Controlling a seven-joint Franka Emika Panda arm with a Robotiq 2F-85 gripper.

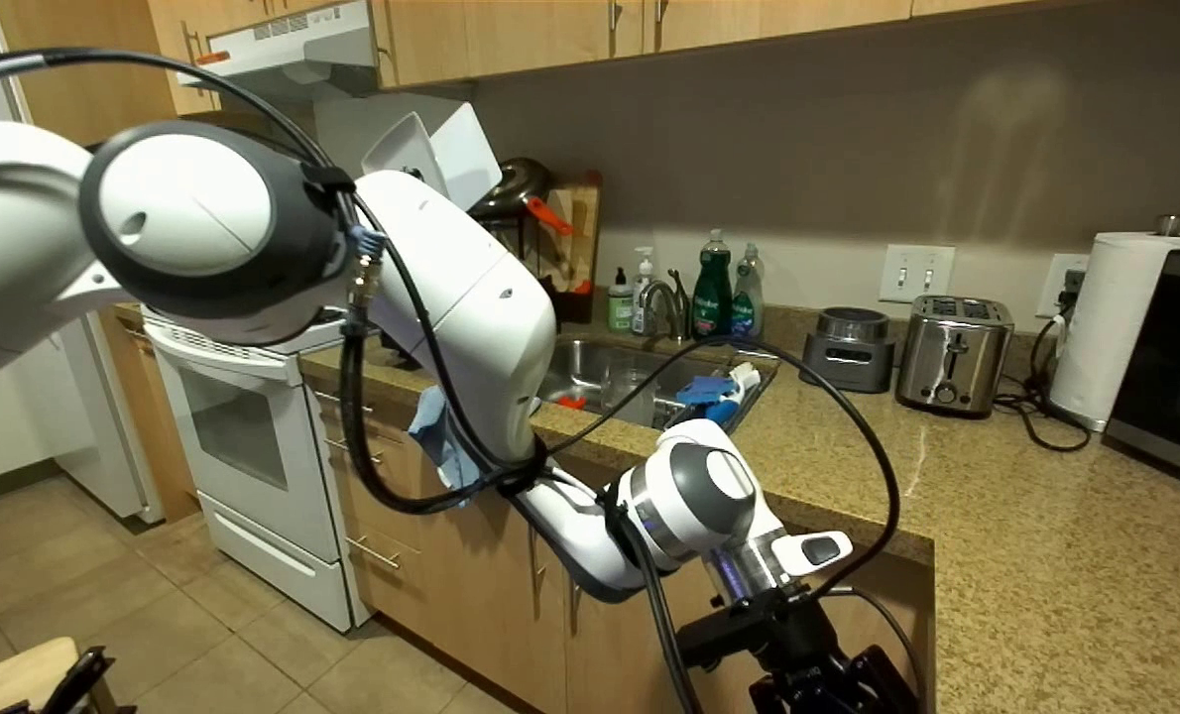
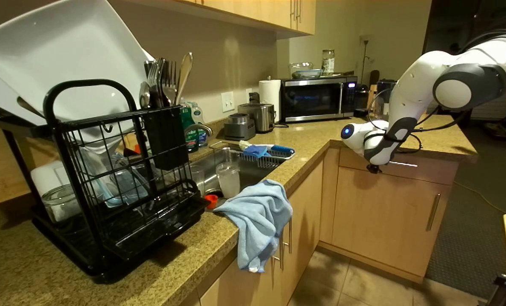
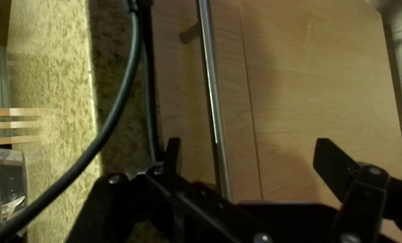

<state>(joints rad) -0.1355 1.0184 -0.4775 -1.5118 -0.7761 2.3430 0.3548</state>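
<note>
Metal gleams along the drawer handle (image 3: 212, 98), which runs from the top centre of the wrist view to the lower centre, appearing there between the spread fingers of the gripper (image 3: 249, 146). The gripper is released, its jaws wide apart; whether a finger touches the handle cannot be told. Behind lies a pale wooden drawer front (image 3: 184, 111), with a speckled counter (image 3: 59, 84) at the left of the frame and a black cable (image 3: 120, 103) curving across it. In an exterior view, upper centre, a green bottle (image 1: 712, 288) has a label in white script, too blurred to read surely; just beside it a clear bottle (image 1: 748, 293) wears a blue label, and a pump bottle (image 1: 620, 302) to the left a green one, both illegible. In an exterior view, right of upper centre, the microwave (image 2: 312, 102) shows a lit bluish display (image 2: 351, 85) whose characters are too small to make out, and a jar (image 2: 328, 61) above it bears a pale label, likewise unreadable. At left, the black dish rack (image 2: 166, 233) carries tiny pale marks on its tray front.
</note>
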